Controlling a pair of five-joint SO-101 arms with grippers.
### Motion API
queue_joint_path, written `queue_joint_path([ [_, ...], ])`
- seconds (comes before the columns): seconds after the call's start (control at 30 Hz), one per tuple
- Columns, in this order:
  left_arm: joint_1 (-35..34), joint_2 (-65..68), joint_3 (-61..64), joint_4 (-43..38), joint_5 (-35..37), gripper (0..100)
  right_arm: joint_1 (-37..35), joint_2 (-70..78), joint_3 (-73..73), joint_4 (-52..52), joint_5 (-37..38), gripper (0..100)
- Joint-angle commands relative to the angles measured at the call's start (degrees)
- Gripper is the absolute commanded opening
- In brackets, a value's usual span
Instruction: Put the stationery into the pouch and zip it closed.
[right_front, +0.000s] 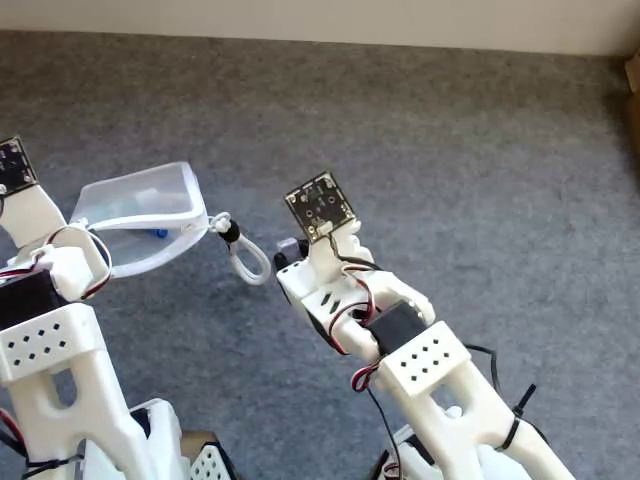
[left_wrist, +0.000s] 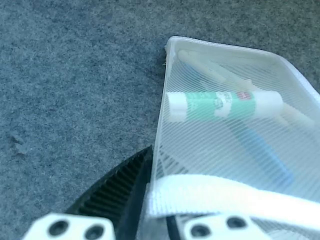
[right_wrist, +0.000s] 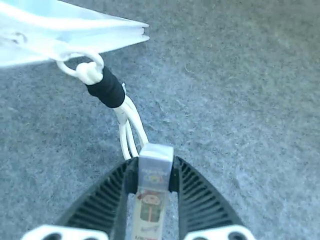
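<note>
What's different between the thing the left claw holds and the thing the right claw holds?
The left gripper pinches a see-through striped pouch, large and soft, with a glue stick and a blue pen inside; the right gripper clamps a small solid block, probably an eraser. The pouch extends far past its gripper; the block barely sticks out of its own. Both are clamped in shut grippers.

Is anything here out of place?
One small printed block sits clamped in the right gripper, outside the pouch that the left gripper holds; a glue stick is already inside.
</note>
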Motion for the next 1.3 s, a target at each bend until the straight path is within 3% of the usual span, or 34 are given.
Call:
queue_joint_path([
  [0.0,-0.1,0.0,-2.2,-0.8,0.4,1,-0.7,-4.1,-0.7,-1.6,-0.5,0.5],
  [0.5,0.1,-0.4,-2.2,-0.6,0.4,1,-0.7,-22.6,7.1,-2.0,-0.5,0.5],
  [0.87,7.5,-0.5,-2.2,-0.3,-1.6,1,-0.7,-31.6,10.4,-1.9,-0.1,0.5],
  [1.27,13.1,-0.6,-6.0,6.9,-3.7,1,-0.7,-32.3,10.5,-1.9,0.0,0.5],
])
